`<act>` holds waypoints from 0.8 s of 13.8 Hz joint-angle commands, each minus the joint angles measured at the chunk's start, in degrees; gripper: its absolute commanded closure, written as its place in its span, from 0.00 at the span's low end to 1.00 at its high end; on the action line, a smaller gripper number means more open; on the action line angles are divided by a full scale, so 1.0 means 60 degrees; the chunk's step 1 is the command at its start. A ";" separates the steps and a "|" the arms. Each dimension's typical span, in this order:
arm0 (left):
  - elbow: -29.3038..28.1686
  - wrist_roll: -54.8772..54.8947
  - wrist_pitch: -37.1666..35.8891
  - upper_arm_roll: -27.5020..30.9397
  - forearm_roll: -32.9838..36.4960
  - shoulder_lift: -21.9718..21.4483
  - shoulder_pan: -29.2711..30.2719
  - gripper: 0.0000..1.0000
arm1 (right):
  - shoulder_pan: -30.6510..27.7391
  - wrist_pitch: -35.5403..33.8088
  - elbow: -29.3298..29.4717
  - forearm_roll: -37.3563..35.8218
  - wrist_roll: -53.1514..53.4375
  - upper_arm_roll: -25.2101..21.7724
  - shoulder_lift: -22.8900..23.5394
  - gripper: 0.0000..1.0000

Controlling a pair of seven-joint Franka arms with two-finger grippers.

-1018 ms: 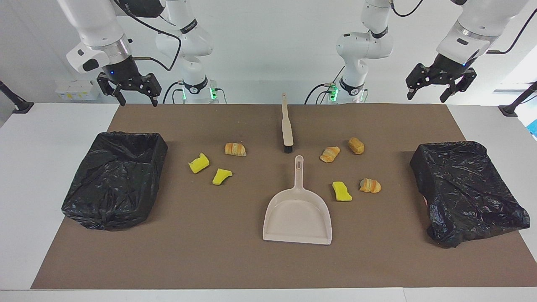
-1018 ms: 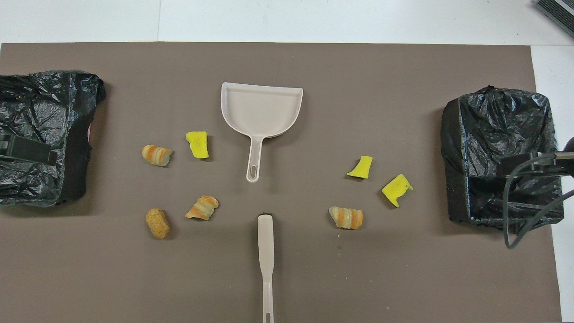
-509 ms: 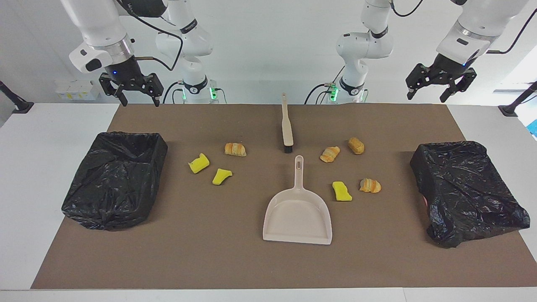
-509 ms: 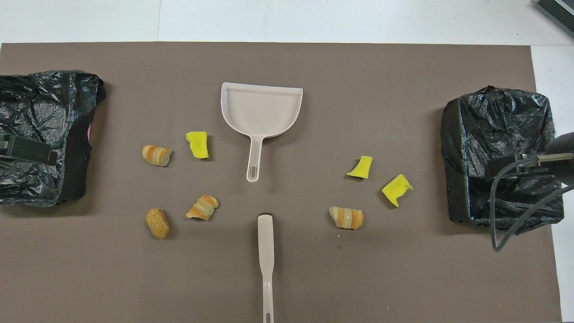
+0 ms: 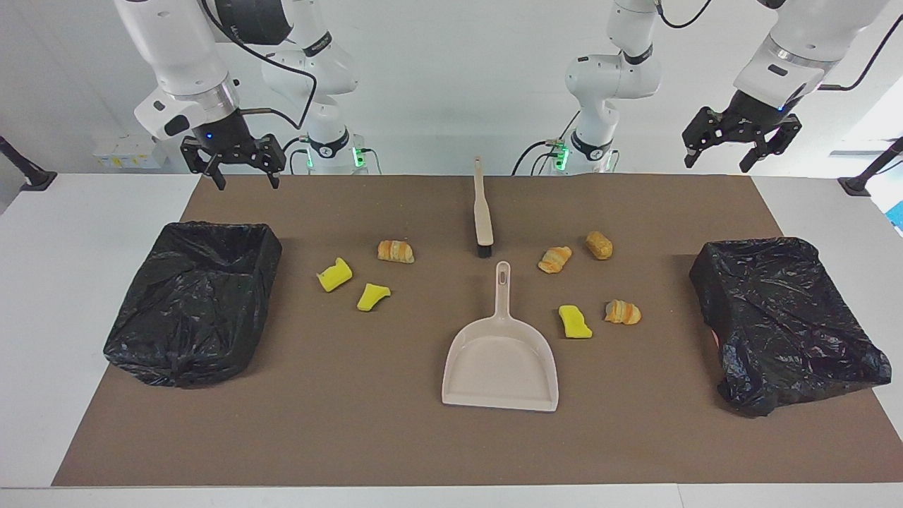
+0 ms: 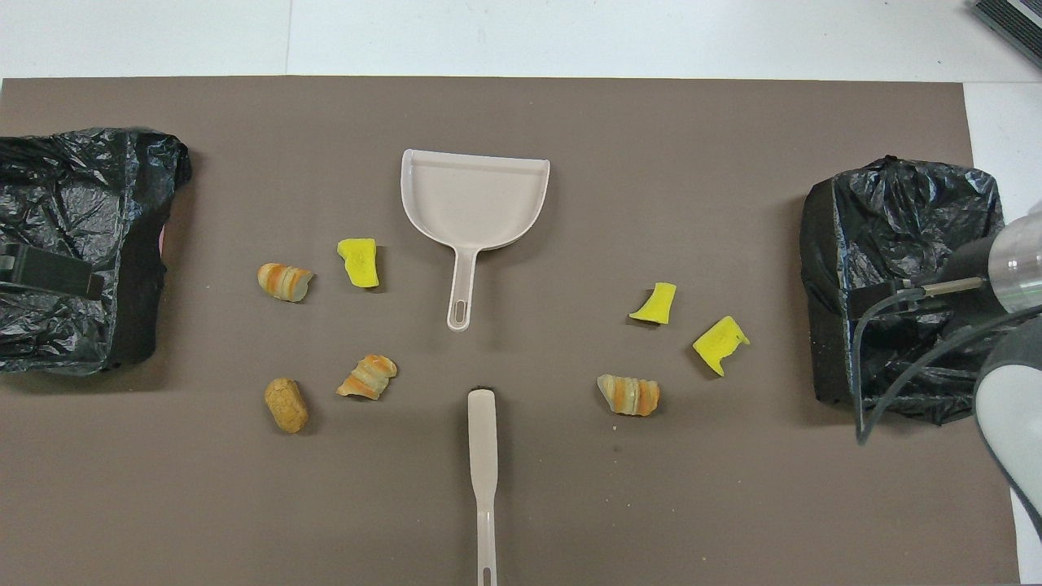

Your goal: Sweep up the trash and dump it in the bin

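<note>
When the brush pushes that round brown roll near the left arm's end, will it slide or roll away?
The brown roll looks rounded and stubby, so it would probably roll or spin rather than slide straight. It looks small and likely light, so a gentle push by the brush should move it. The flat mat offers nothing to stop it.

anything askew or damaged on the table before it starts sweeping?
One oddity: the bin at the left arm's end looks askew, its black liner draped across the top and a pink patch showing at its edge. The other bin gapes open. Nothing looks damaged.
</note>
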 commanded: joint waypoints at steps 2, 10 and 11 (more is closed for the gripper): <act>-0.0033 -0.0027 -0.0128 -0.0084 -0.0087 -0.0114 0.0150 0.00 | 0.0559 0.0326 0.0042 0.0257 0.0040 0.0038 0.0333 0.00; -0.0033 -0.0027 -0.0128 -0.0084 -0.0087 -0.0114 0.0150 0.00 | 0.2551 0.0589 0.0568 0.0709 0.2370 0.0038 0.1270 0.00; -0.0033 -0.0085 -0.0128 -0.0084 -0.0087 -0.0114 0.0136 0.00 | 0.2669 0.0546 0.0845 0.1016 0.2414 0.0038 0.1533 0.00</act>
